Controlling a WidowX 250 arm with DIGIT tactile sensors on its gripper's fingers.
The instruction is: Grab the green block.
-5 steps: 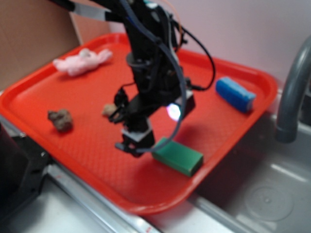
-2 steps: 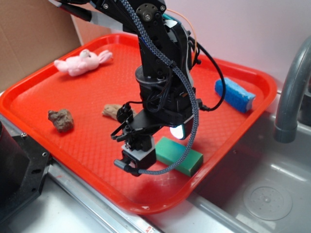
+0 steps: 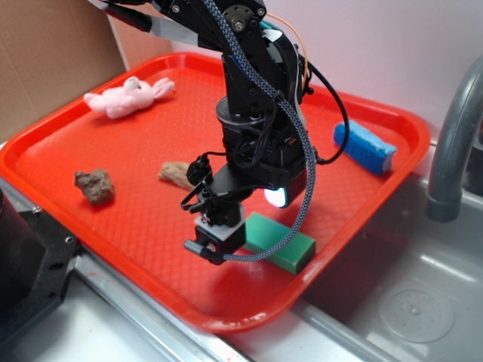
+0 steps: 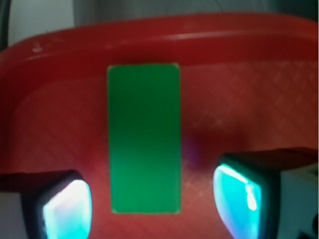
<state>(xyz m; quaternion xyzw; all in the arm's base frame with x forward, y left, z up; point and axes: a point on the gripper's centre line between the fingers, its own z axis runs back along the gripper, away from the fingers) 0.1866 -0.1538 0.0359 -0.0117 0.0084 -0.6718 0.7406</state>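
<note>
Overhead, the gripper (image 4: 152, 199) hangs with fingers spread apart, empty, above the green block (image 4: 144, 137).
Lying flat near the red tray's (image 3: 45, 162) front rim, the brick sits between both glowing fingertips (image 4: 67, 209), closer to one.

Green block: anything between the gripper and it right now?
Nothing visible. In the wrist view the green block lies bare on the red tray, lengthwise in the gap of the open gripper, with one finger on each side.
</note>
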